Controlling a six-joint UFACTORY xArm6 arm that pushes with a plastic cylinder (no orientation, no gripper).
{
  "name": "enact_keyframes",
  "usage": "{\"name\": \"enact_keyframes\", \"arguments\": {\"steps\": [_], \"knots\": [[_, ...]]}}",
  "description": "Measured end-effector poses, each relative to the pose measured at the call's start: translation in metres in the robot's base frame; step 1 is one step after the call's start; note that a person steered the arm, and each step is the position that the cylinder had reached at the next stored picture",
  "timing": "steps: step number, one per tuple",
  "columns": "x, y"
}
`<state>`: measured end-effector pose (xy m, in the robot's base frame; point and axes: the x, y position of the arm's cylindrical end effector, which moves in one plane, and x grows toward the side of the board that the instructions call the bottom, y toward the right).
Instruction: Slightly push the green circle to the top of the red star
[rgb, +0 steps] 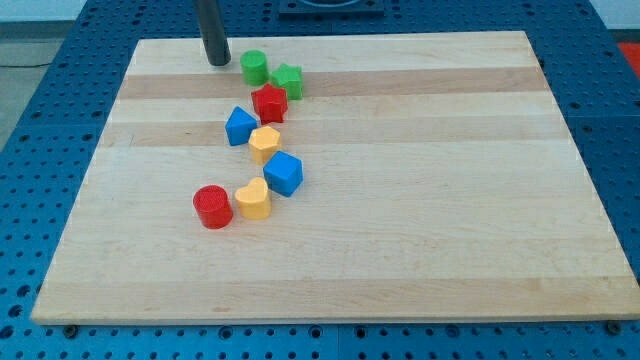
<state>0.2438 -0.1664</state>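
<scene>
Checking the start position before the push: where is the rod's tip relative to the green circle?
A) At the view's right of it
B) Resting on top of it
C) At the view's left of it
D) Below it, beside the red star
C: my tip stands at the view's left of the green circle, a small gap apart, with the red star lower down.

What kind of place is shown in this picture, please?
Probably a robotics lab bench. A wooden board lies on a blue perforated table, small coloured blocks such as the green circle and red star sit on it, and my tip rests left of the circle.
</scene>
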Motion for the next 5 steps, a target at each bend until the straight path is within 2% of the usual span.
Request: {"name": "enact_keyframes", "arguments": {"steps": [5], "knots": [[0.001,0.038]]}}
